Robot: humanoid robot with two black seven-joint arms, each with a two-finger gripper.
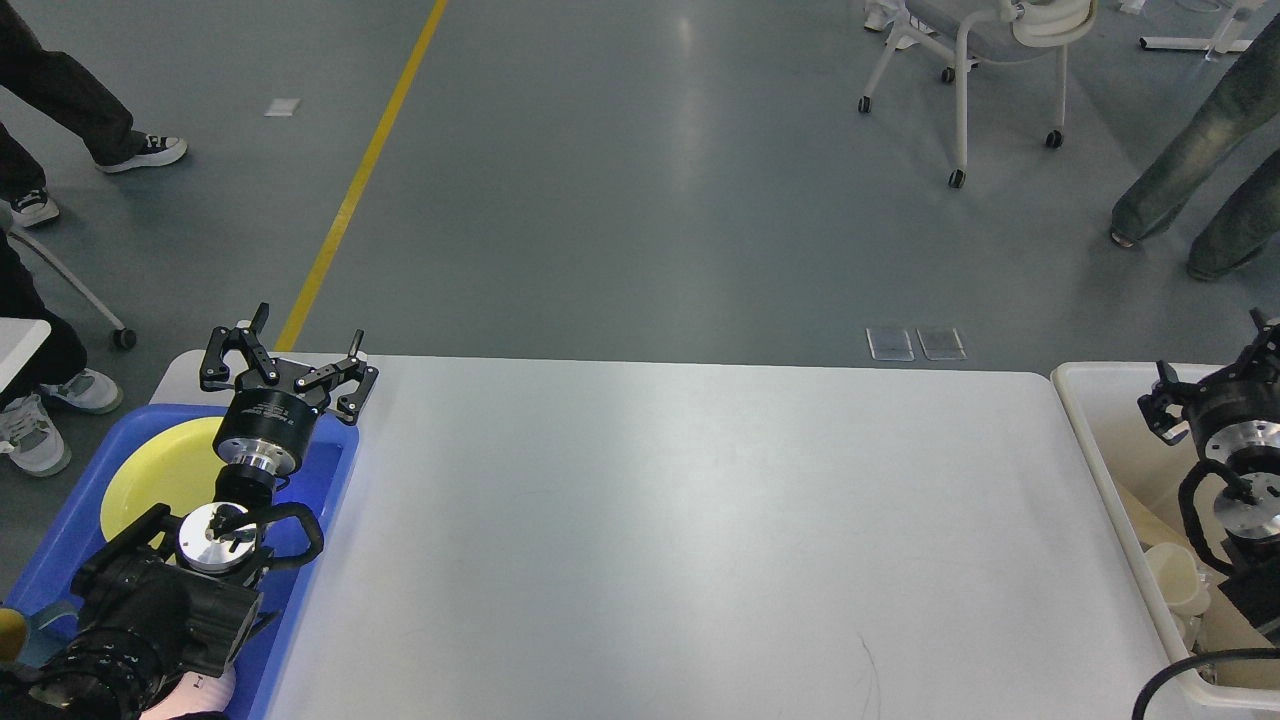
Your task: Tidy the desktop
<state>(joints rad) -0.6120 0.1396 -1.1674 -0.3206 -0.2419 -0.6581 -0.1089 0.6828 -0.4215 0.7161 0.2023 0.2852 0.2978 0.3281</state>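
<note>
Desk (pixel 700 520) fills frame centre, bare. Left end effector (pixel 290 362) spread wide, empty, above blue tray (pixel 330 480) with yellow plate (pixel 160 480), lower left. Right end effector (pixel 1190 395) over white bin (pixel 1090 440), right edge; spread wide. Risk: descending left fingers strike tray rim or plate.

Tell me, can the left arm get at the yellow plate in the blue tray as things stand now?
Probably yes. The left gripper is open and hovers over the far end of the blue tray, just beyond the yellow plate. Nothing lies on the visible part of the plate, though the arm itself hides its near right edge.
</note>
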